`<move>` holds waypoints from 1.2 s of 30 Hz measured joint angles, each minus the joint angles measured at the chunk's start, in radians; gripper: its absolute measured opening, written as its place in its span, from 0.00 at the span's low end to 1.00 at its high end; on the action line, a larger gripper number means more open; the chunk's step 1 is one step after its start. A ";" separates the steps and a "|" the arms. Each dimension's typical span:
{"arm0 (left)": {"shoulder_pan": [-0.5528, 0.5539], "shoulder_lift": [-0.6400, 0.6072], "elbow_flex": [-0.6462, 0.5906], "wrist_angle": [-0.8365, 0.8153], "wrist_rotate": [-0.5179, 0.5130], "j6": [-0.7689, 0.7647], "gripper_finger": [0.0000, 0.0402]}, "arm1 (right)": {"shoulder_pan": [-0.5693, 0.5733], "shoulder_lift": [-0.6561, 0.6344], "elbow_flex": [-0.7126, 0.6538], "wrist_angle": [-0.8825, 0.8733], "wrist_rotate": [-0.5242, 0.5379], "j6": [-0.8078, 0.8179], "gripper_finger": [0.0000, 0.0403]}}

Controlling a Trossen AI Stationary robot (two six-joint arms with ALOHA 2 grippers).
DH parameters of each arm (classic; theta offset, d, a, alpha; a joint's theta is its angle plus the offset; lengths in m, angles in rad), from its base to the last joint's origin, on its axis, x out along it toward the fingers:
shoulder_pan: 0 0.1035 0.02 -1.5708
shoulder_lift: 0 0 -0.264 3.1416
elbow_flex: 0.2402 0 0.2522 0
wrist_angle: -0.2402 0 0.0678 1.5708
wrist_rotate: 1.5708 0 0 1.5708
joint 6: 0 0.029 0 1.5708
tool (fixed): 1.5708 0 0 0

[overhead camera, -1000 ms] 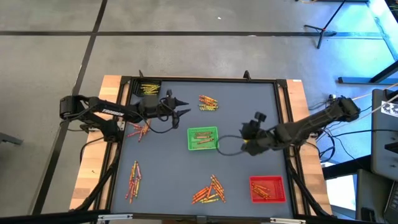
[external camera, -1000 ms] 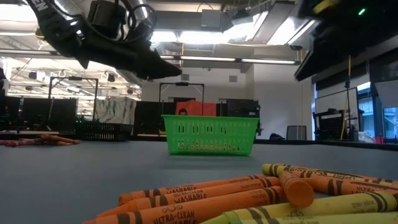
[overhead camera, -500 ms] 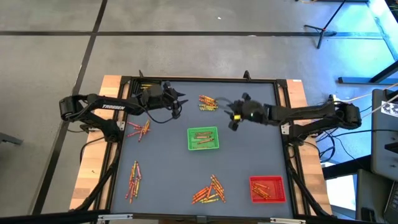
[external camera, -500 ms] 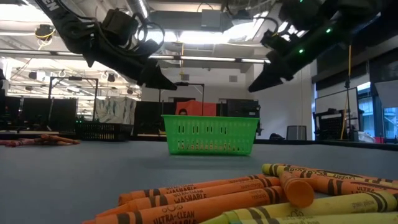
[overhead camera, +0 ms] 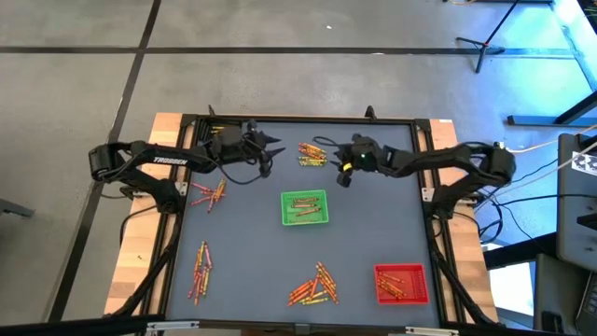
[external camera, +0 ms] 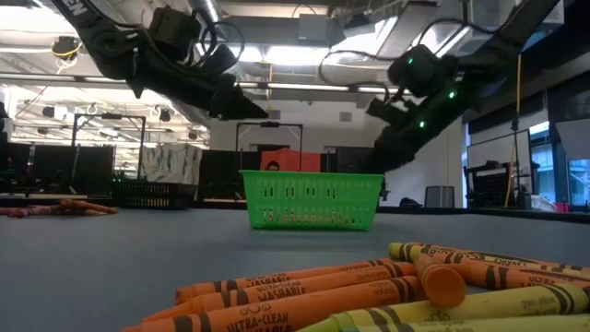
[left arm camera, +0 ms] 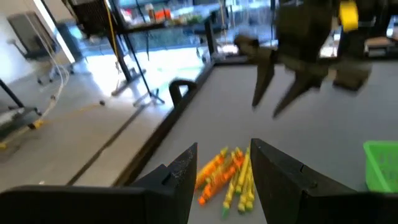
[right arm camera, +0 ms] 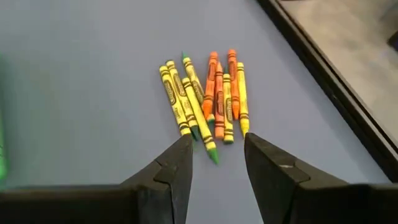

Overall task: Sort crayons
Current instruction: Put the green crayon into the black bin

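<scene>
A pile of crayons (overhead camera: 312,154), orange, yellow and green, lies flat on the grey mat near the far edge. My left gripper (overhead camera: 273,149) stands open just left of the pile, above the mat, with the pile (left arm camera: 227,177) ahead of its fingers (left arm camera: 224,149). My right gripper (overhead camera: 336,166) stands open just right of the pile, its fingers (right arm camera: 217,140) slanting down at the crayons (right arm camera: 205,102) and nothing between them. In the left wrist view the right gripper (left arm camera: 273,93) shows beyond the pile.
A green tray (overhead camera: 304,207) with crayons stands mid-table, a red tray (overhead camera: 401,284) with crayons at the near right. More crayon piles lie at the left (overhead camera: 210,194), near left (overhead camera: 201,271) and near middle (overhead camera: 315,287). A black frame (overhead camera: 308,119) rims the mat.
My right gripper has swung from right of the green tray toward the far edge and the left, sinking and turning until it points at the far crayon pile. My left gripper has shifted a little toward the far edge. Both stay open.
</scene>
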 joint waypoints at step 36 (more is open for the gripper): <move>-0.021 0.000 -0.001 0.132 0.000 0.096 0.33 | -0.038 0.343 0.095 0.213 -0.147 -0.179 0.35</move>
